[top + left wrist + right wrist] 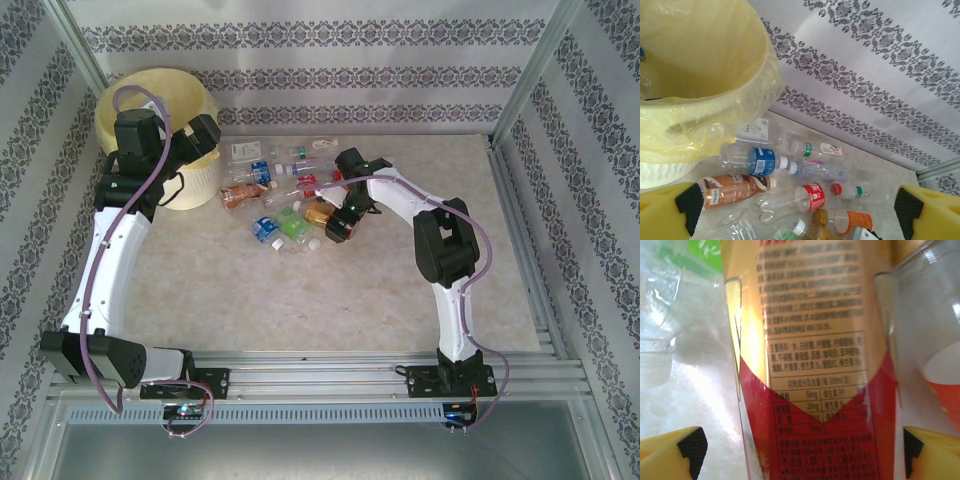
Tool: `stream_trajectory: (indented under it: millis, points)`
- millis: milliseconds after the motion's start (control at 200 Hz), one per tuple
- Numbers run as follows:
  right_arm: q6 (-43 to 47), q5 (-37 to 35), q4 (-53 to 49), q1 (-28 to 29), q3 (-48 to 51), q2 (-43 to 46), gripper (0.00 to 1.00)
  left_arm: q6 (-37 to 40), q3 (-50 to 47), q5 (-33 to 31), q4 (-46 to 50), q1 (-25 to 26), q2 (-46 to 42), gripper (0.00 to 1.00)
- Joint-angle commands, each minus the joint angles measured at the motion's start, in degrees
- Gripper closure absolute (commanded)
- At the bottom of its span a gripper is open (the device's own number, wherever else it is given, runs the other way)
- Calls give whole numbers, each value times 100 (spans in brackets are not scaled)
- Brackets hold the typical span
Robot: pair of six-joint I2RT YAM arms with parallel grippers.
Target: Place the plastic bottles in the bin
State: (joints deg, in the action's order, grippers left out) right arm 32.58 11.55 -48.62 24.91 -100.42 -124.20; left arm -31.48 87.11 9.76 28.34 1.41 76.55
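Wide shot first: the pale speckled table (300, 300), boxed in by patterned walls (320, 40). In the far left corner sits the big cream bin (200, 188), its yellow liner (700, 75) folded over the rim.

The left arm (110, 250) sweeps up the left side and bends over the bin. The right arm (440, 240) reaches in from the right toward the middle of the table.

And there are the bottles (285, 195), a loose heap lying on the table just right of the bin, between it and the right arm.

The left gripper (205, 135) hangs at the bin's right rim, fingers spread wide, nothing between them. The right gripper (338, 228) is down at the near right edge of the heap. Its own camera shows a gold-and-red bottle (815, 365) sitting right between the spread fingers (690, 445), with a sliver of gap on each side, so it is straddled, not pinched.

Smaller details from the left wrist: a brown bottle (732, 190) lies closest to the bin, a blue-labelled bottle (757, 161) just behind it, a red-labelled bottle (805, 197) beside those, and an orange-labelled bottle (855, 220) further right.
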Motion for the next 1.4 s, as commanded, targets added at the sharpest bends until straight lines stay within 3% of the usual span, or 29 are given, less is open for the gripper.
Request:
stream_trajectory:
  millis: [0, 155, 310, 734, 999, 1139, 1249, 1394]
  points:
    - [271, -164, -317, 49, -150, -193, 3, 180, 103, -217, 250, -28, 9, 0]
    - [197, -505, -31, 85, -53, -289, 6, 178, 65, -168, 238, -27, 0, 0]
    - [49, -403, 355, 102, 245, -121, 17, 119, 35, -32, 178, -27, 44, 0]
    - [-553, -196, 1114, 59, 1438, 1468, 44, -337, -216, 1000, -411, -27, 188, 0]
    - [-1414, -192, 2349, 24, 2497, 2692, 55, -399, -506, 2068, -1171, 7, 246, 0]
    - [-2325, 68, 3156, -93, 2945, 3344, 57, -349, -654, 2648, -1622, 171, 276, 0]
    - [-3015, 485, 3743, -221, 3284, 3785, 61, 43, -498, 3013, -1464, 424, 417, 0]
    - [-3817, 624, 4371, -240, 3754, 4294, 61, 592, -187, 3040, -960, 883, 609, 0]
